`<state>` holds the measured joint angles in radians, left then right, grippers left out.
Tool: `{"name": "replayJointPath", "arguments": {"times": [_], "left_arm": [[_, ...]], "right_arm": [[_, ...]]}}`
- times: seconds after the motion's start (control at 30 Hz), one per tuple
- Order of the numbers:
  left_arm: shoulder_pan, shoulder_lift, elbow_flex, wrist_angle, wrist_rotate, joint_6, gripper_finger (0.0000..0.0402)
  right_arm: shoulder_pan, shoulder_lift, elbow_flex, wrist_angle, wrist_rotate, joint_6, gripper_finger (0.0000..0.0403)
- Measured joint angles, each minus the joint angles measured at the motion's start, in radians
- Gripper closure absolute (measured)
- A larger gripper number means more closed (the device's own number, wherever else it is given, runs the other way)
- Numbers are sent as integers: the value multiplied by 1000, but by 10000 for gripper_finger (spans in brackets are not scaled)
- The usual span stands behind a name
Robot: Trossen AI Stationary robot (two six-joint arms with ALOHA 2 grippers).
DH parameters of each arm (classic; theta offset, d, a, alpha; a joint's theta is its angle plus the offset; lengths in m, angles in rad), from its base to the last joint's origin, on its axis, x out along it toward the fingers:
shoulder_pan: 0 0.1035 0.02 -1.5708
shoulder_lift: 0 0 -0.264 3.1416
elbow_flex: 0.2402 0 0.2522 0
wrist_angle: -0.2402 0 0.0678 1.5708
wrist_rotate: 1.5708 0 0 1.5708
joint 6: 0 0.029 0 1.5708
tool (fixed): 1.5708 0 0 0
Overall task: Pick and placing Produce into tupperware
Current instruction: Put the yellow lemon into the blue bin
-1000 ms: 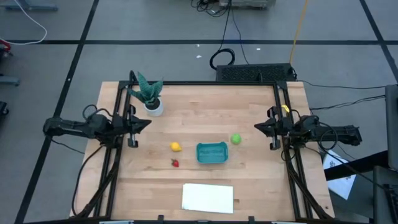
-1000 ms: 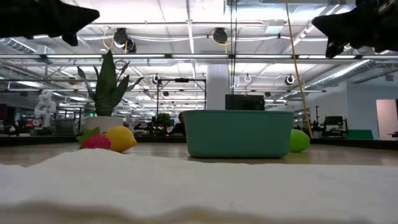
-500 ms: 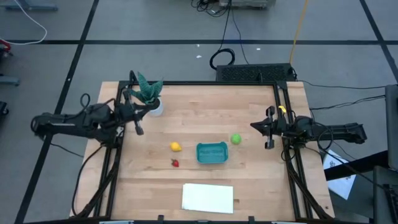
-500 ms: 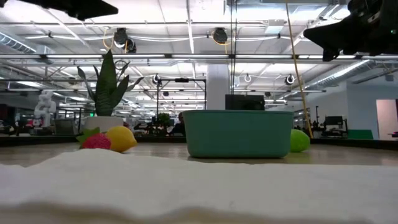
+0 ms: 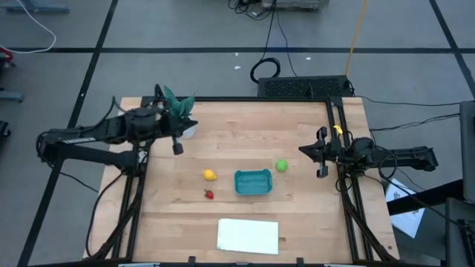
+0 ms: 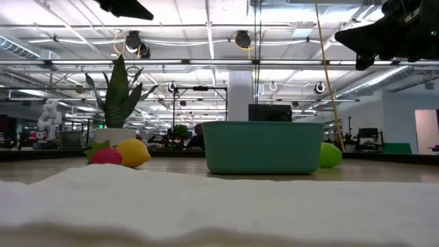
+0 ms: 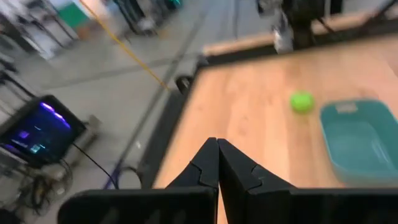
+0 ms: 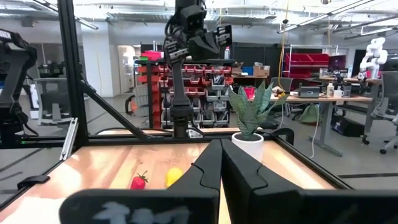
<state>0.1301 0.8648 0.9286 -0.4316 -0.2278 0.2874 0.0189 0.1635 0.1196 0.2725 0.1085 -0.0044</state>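
- High view: left gripper (image 5: 178, 147) is over the back-left part of the worktop (image 5: 297, 215), just in front of the potted plant (image 5: 178, 113), well short of any fruit. Right gripper (image 5: 320, 158) waits by the right edge. Lemon (image 5: 210, 175) and strawberry (image 5: 209, 194) lie left of the teal tub (image 5: 253, 182), which sits near the middle. Green ball (image 5: 281, 165) is just off the tub's back-right corner, not touching as far as I can tell. Nothing in the tub. White sheet (image 5: 248, 235) lies near the front edge.
- Low view: both arms high, nothing held. Tub (image 6: 262, 147) flat on the worktop; lemon (image 6: 134, 153) and strawberry (image 6: 106, 156) look side by side from here; green ball (image 6: 330, 155) peeks past the tub's side. Plant (image 6: 118, 92) stands behind the fruit.
- Left wrist view: left gripper's fingers (image 7: 200, 168) are pressed together, empty. Green ball (image 7: 301, 101) and tub (image 7: 363, 135) ahead.
- Right wrist view: right gripper's fingers (image 8: 206, 168) also together, empty. Strawberry (image 8: 138, 181), lemon (image 8: 173, 177) and plant (image 8: 250, 115) across the worktop; the left arm (image 8: 189, 43) stands up beyond them.
- Step, my read: left arm heading for a first pick, lemon likely nearest. To do it well: spread the fingers before dropping, come straight down centred on the lemon, straddle its narrow side, clear the plant leaves. Close gently, since a small hard oval can squirt out. Lift clear of the tub wall before moving over it.
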Motion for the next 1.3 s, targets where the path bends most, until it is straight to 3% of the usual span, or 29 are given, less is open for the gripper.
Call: {"name": "replayJointPath", "arguments": {"times": [0.17,0.4,0.53,0.7,1.0,1.13,1.3], "left_arm": [[35,136,124,-163,78,11,401],[66,313,223,-303,112,84,387],[77,400,242,-344,125,138,344],[77,486,242,-390,142,219,261],[69,583,242,-404,345,280,99],[55,610,242,-404,359,255,73],[35,654,242,-411,420,192,83]], "right_arm": [[0,0,0,0,0,0,403],[0,1,0,-1,0,0,403],[0,1,0,-7,0,0,403],[0,1,0,-17,0,1,403],[0,2,0,-38,0,1,403],[0,7,0,-39,0,1,403],[0,22,0,-40,0,1,403]]}}
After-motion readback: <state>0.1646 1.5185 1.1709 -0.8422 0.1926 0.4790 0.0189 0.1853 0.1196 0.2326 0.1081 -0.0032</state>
